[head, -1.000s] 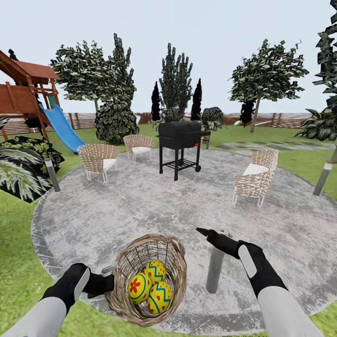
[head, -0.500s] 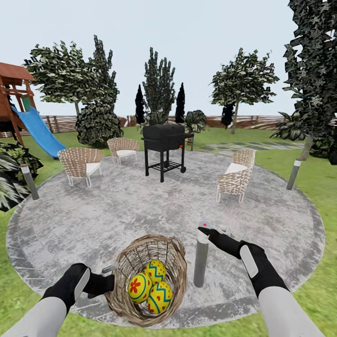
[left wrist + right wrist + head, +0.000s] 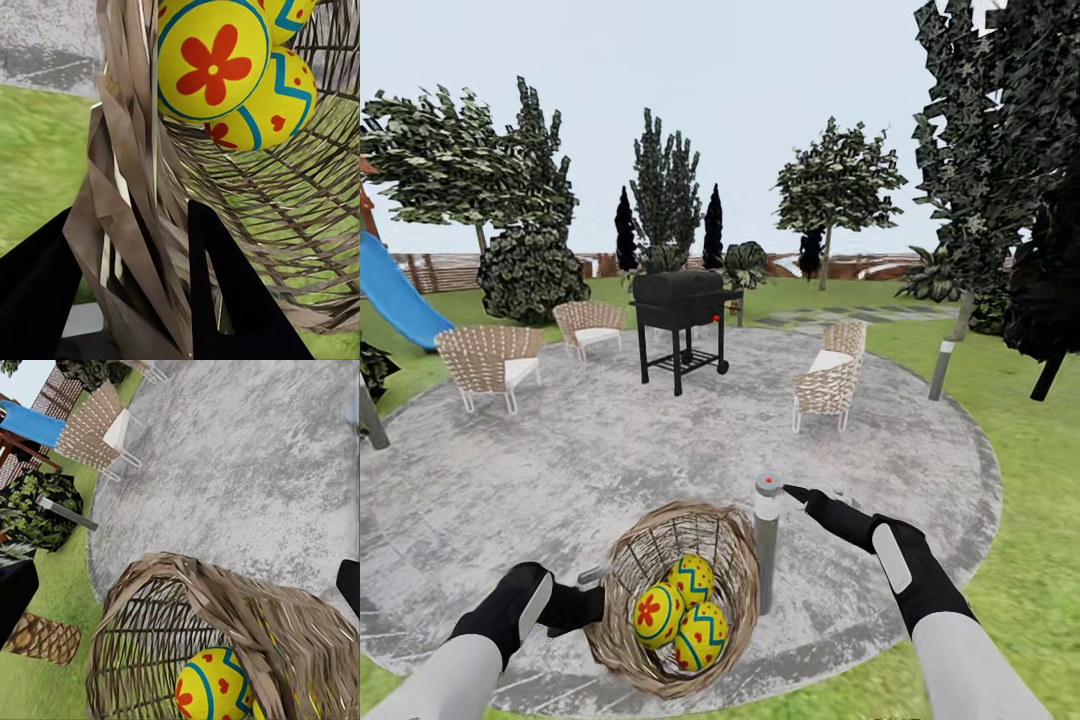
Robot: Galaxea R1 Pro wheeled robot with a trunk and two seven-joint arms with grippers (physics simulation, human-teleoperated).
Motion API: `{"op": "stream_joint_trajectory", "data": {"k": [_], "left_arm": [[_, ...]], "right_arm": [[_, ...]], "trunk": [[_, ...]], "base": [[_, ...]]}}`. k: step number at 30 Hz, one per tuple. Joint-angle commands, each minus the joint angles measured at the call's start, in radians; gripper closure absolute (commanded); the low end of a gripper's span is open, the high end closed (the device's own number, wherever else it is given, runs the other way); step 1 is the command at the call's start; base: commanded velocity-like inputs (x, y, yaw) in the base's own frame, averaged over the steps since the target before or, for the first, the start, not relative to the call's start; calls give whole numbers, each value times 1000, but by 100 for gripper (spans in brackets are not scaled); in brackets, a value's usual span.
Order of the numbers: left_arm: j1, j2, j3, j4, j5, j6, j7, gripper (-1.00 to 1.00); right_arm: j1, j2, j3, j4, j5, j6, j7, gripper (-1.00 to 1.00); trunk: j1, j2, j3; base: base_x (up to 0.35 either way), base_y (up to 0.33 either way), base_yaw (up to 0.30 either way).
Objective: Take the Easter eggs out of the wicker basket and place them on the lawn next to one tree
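From the head camera you see the basket (image 3: 678, 598) held up over the paving's edge with three eggs (image 3: 682, 611) inside, your left gripper (image 3: 582, 598) clamped on its rim; the right gripper (image 3: 798, 494) points forward, and you cannot tell its jaws' state. Your left wrist camera shows both fingers (image 3: 225, 285) pinching the weave, their tips hidden. In the right wrist camera the basket's wall hides all but one egg (image 3: 217, 687); no writing is readable anywhere.

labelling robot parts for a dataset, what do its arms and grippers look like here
Both arms have pale grey, smooth rounded forearm shells that give way to black wrist housings, each carrying a light grey oblong panel on top. The left gripper and right gripper are matte black, with slim tapering fingers; in the left wrist view the fingers read as flat black wedges. No cables or printed markings are visible.
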Motion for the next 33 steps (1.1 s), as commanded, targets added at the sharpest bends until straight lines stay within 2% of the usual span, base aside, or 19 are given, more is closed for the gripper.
{"op": "stream_joint_trajectory", "data": {"k": [1, 19, 22, 27, 33], "left_arm": [[0, 0, 6, -2, 18, 9, -3, 100], [0, -1, 4, -2, 18, 9, 3, 100], [0, -3, 3, -2, 17, 9, 5, 100], [0, -4, 3, -2, 16, 9, 4, 100], [0, -3, 3, -2, 16, 9, 3, 100]], "right_arm": [[-1, 1, -4, 0, -5, 8, 1, -100], [-1, -1, -10, 1, -5, 7, 1, -100], [-1, -1, -37, 2, -5, 8, 1, -100], [-1, -19, -80, 2, -5, 9, 1, -100], [-1, -27, -88, 2, -5, 8, 1, -100]], "trunk": [[0, -1, 1], [0, -1, 22], [0, -1, 26], [0, -1, 32], [0, -1, 39]], "base": [[0, 0, -220], [0, 0, -220], [0, 0, -220], [0, 0, -220], [0, 0, -220]]}}
